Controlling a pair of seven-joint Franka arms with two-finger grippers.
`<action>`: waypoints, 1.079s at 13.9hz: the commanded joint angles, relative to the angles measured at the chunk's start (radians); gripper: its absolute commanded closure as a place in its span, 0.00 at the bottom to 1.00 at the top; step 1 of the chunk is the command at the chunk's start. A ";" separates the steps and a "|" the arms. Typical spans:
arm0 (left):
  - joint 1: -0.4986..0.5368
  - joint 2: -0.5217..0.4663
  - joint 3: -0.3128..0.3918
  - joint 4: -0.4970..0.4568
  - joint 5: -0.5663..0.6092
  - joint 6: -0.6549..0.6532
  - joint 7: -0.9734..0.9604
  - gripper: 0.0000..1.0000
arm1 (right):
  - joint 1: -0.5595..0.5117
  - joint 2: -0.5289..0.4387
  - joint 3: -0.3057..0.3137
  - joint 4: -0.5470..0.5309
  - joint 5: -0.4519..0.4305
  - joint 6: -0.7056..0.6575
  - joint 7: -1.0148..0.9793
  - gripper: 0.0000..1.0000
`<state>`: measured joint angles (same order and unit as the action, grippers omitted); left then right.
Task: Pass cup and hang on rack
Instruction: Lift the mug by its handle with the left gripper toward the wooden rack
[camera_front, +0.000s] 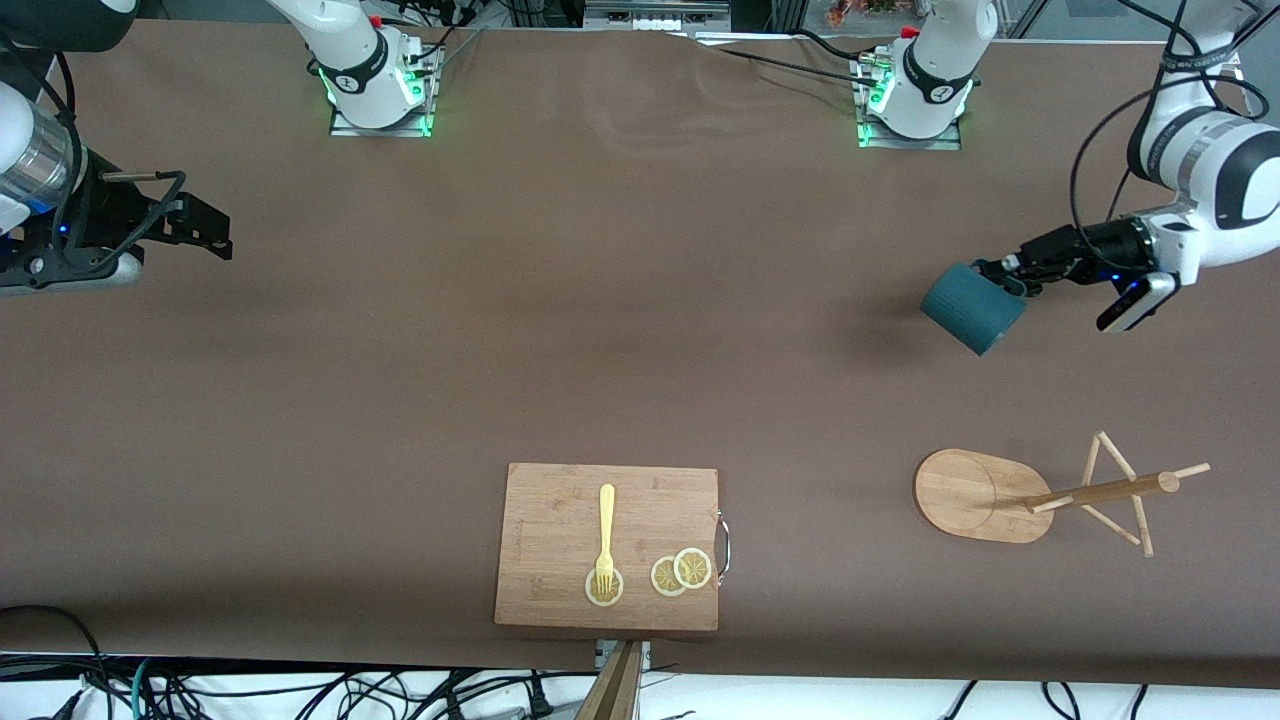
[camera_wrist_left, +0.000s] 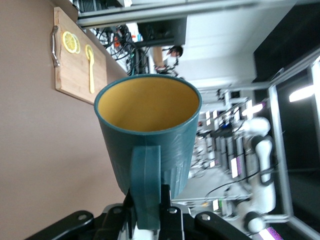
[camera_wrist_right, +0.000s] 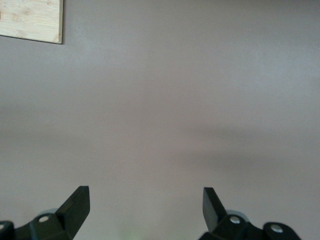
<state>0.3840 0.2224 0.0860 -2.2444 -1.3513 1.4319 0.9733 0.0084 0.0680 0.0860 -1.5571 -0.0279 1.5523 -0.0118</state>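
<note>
right gripper (camera_front: 222, 238) waits with jaws spread over bare table at its own end; left gripper (camera_front: 1005, 272) pinches the cup (camera_front: 972, 306) by its handle, held in the air, rack (camera_front: 1050, 494) standing upright nearer the camera. Step looks like the hanging: next, lower cup onto the rack and let go

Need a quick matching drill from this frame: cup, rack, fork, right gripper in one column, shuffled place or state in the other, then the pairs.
Things:
1. cup
2. rack
3. fork
4. right gripper

Places or states:
A. lying on the cutting board, tines on a lemon slice
B. open, holding nothing, over bare table at the right arm's end
C. held up by its handle in the shut left gripper
D. on the table at the left arm's end, nearer the front camera than the cup

Pairs: 1-C, 2-D, 3-A, 4-B
</note>
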 joint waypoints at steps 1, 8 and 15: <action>0.056 0.184 -0.011 0.179 -0.051 -0.123 -0.108 1.00 | -0.013 -0.005 0.012 0.009 -0.006 -0.015 -0.007 0.00; 0.067 0.348 -0.011 0.345 -0.242 -0.137 -0.216 1.00 | -0.013 -0.005 0.014 0.009 -0.006 -0.015 -0.007 0.00; 0.081 0.480 -0.011 0.422 -0.360 -0.191 -0.214 1.00 | -0.011 -0.005 0.015 0.009 -0.004 -0.015 -0.005 0.00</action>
<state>0.4476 0.6468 0.0805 -1.8791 -1.6771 1.2855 0.7748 0.0084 0.0680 0.0881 -1.5571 -0.0280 1.5520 -0.0118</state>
